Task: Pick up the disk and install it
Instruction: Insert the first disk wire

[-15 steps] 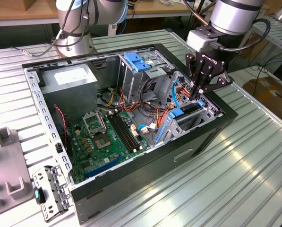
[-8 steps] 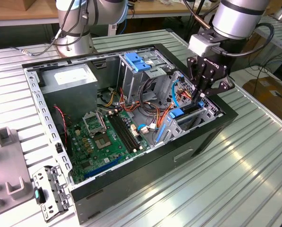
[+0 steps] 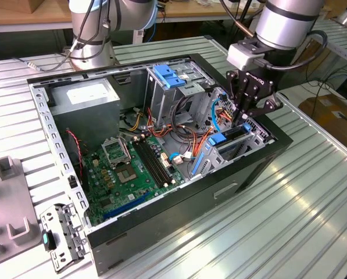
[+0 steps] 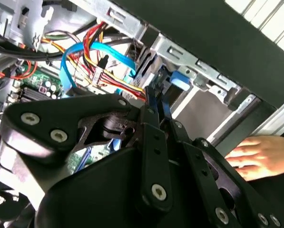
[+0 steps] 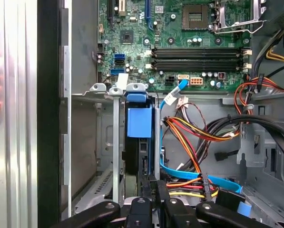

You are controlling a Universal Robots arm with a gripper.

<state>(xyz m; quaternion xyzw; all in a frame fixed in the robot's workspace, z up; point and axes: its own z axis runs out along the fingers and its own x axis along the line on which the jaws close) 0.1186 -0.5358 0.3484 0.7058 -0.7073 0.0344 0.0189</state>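
The hand (image 3: 247, 116) hangs nose-down over the drive cage (image 3: 251, 139) at the case's corner on the exterior view's right, its fingers (image 5: 153, 187) drawn close together on the thin upper edge of the disk (image 5: 137, 147); pinching the edge lets the flat drive stand on end, which is how the narrow slot takes it. In the first wrist view the disk sits upright inside the cage, between two metal walls, its blue rail (image 5: 138, 122) showing at the far end; in my judgement it is already well down the slot, though whether it is fully seated I cannot tell. The orange, yellow and blue cables (image 5: 199, 137) lie just beside the cage, clear of the slot, so nothing blocks the drive's path. The case (image 3: 190, 203) lies open on its side on the table (image 3: 301, 221), motherboard (image 3: 132, 168) facing up, giving reach from above; a person's hand (image 4: 258, 156) rests on the ribbed table top, apart from the case.
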